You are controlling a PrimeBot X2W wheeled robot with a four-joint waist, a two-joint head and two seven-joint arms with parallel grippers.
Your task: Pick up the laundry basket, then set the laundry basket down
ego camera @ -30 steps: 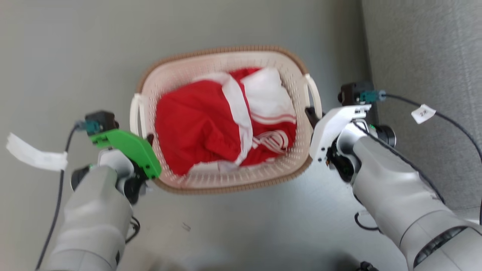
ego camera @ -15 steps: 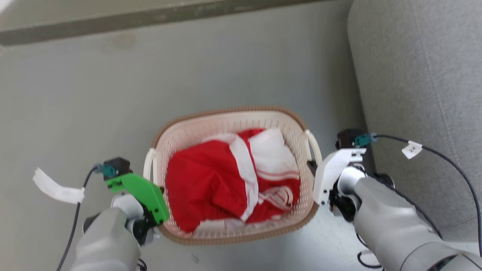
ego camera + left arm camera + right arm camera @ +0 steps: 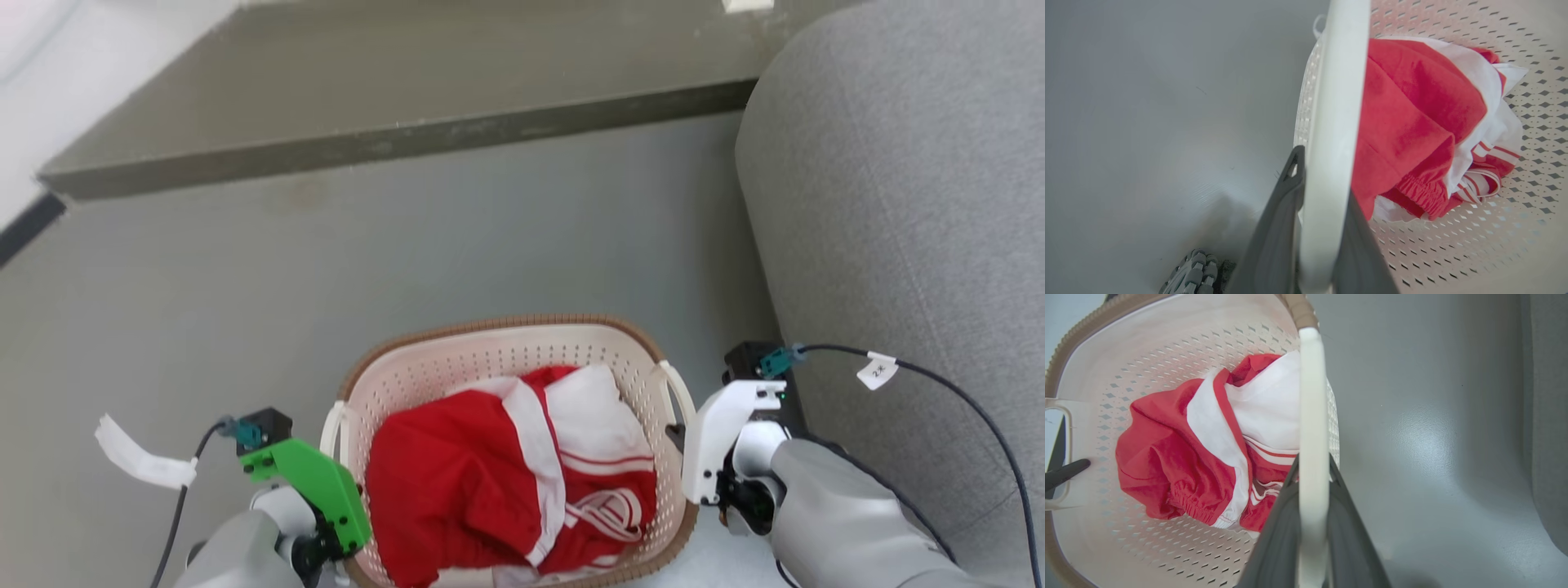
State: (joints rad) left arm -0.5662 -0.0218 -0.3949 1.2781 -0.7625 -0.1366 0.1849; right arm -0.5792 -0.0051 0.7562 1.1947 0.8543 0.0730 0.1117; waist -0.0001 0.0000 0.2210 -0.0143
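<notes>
The laundry basket [image 3: 506, 359] is being held between the two arms, low in the head view. To the right of the basket a grey upholstered sofa [image 3: 898, 204] is standing close, and only a narrow strip of floor [image 3: 245, 310] is separating the two. Beyond the basket's far rim a low olive-grey step [image 3: 367, 98] is running across, well apart from it. A dark cable [image 3: 963, 392] with a paper tag [image 3: 876, 371] is looping between the basket's right side and the sofa, and a white paper strip [image 3: 139, 461] is trailing out to the basket's left.

The basket is showing as cream perforated plastic, rounded-rectangular, with a brown woven-look band around its rim. A crumpled red and white garment [image 3: 457, 482] with an elastic hem is lying inside it. The floor is looking smooth and faintly glossy, the sofa coarse-woven and round-edged.

The left gripper [image 3: 1323, 173] is pinching the basket's left loop handle [image 3: 1331, 102], its two dark fingers pressing flat against either face of the white strap. The right gripper [image 3: 1312, 461] is clamping the right loop handle [image 3: 1312, 396] in the same way. A green cover [image 3: 314, 490] is topping the left wrist, a white cover [image 3: 718, 433] the right.

Whether the basket's base is touching the floor cannot be told. Open floor is spreading wide to the basket's left and ahead of it as far as the step; the sofa is closing off its right side.
</notes>
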